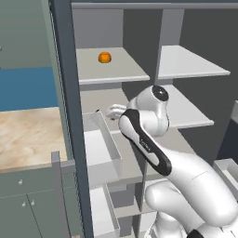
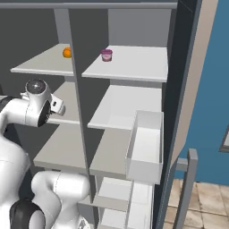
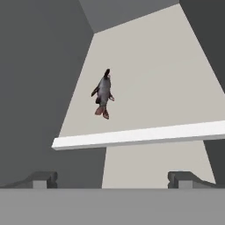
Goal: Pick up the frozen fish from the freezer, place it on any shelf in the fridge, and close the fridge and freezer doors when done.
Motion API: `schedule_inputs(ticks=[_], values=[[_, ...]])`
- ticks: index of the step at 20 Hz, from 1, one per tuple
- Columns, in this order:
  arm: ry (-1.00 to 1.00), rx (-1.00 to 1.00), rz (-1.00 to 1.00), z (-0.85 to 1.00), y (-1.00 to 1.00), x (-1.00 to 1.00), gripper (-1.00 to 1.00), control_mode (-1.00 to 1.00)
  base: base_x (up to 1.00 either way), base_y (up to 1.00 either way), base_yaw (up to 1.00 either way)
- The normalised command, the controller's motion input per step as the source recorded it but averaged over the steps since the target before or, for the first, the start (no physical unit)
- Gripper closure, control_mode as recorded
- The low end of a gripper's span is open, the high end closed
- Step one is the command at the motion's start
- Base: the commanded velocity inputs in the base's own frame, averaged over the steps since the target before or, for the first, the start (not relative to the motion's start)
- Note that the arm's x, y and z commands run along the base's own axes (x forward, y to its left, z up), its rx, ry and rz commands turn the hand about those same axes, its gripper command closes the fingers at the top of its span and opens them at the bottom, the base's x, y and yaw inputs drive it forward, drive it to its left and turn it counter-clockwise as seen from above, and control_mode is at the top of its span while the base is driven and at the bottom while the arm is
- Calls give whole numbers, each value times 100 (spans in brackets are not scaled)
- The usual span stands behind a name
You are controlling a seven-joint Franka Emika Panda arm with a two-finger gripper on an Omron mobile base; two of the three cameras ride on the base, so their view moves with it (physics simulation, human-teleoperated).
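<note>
The frozen fish (image 3: pixel 103 93), small and dark grey with reddish fins, lies on a light grey shelf of the freezer (image 1: pixel 100 100), a little beyond that shelf's front edge. My gripper (image 3: pixel 114 179) is open in front of the shelf edge, short of the fish, with nothing between its fingertips (image 3: pixel 41 179). From the left base view the hand (image 1: pixel 114 110) reaches into the freezer's second shelf level. The fridge (image 2: pixel 129 105) stands open beside it with wide bare shelves (image 1: pixel 186 111). Both doors are swung open: the freezer door (image 1: pixel 69 116) at left, the fridge door (image 2: pixel 179 112) at right.
A round orange item (image 1: pixel 104 57) sits on the freezer's top shelf and a small purple-pink item (image 2: pixel 106 55) on the fridge's top shelf. Clear door bins (image 1: pixel 100 139) (image 2: pixel 145 143) jut out close to the arm. A cream marbled counter (image 1: pixel 28 135) lies left of the freezer door.
</note>
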Motion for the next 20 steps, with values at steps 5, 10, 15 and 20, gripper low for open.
schedule_inputs(ticks=[5, 10, 15, 20], values=[[0, -3, 0, -2, 23, 27, -100, -100, 0, 0, 0], [0, -3, 0, -8, 10, 41, -100, -100, 0, 0, 0], [1, -2, 0, -15, 18, 38, -100, -100, 0, 0, 0], [3, -3, 0, -32, 17, 32, -100, -100, 0, 0, 0]])
